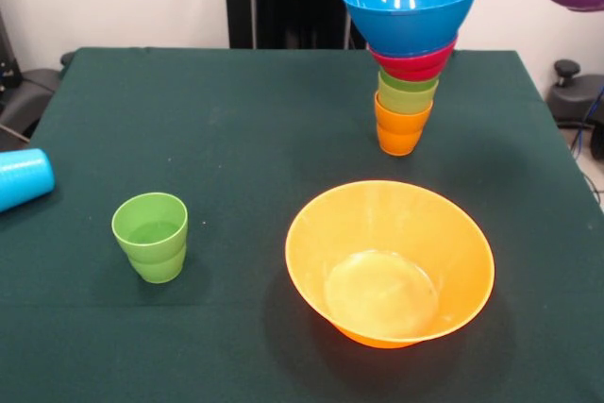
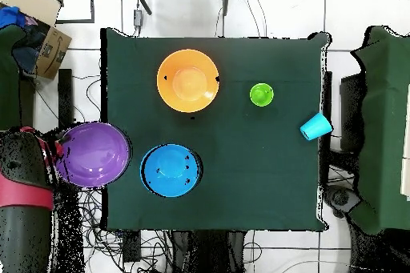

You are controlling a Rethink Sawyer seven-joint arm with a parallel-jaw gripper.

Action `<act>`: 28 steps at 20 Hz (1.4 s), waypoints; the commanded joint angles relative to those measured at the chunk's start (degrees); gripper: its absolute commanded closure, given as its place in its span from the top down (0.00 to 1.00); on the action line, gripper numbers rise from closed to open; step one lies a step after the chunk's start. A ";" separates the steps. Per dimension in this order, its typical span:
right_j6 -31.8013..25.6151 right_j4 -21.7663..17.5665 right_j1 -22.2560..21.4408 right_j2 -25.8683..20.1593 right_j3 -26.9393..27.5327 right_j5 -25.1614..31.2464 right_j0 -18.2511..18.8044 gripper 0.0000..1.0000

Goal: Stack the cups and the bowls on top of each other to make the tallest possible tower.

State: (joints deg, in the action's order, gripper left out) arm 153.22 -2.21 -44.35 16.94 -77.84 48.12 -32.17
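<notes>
Showing green-clothed surface (image 2: 240, 198), overhead view; clock positions taken from its centre. Arm (image 2: 24, 194) lies off the 9 o'clock edge. Lg. orange bowl (image 1: 390, 266) stands upright at 11 o'clock, empty. Purple bowl (image 2: 92, 154) is raised at 9 o'clock, overhanging the surface edge beside the arm. The pincer is closed on it. Tower (image 1: 411, 54) stands at approx. 7 o'clock: orange cup at base, green cups, red bowl, blue bowl on top. Light blue cup (image 2: 315, 126) lies on its side at the 3 o'clock edge. Green stepped cup (image 1: 151, 236) is upright at 2 o'clock, alone.
</notes>
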 commanded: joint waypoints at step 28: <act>-12.32 -10.53 -4.55 -5.06 -9.43 7.00 3.89 0.00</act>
State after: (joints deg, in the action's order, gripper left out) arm 153.22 -7.81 -48.79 16.88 -79.83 50.09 -29.94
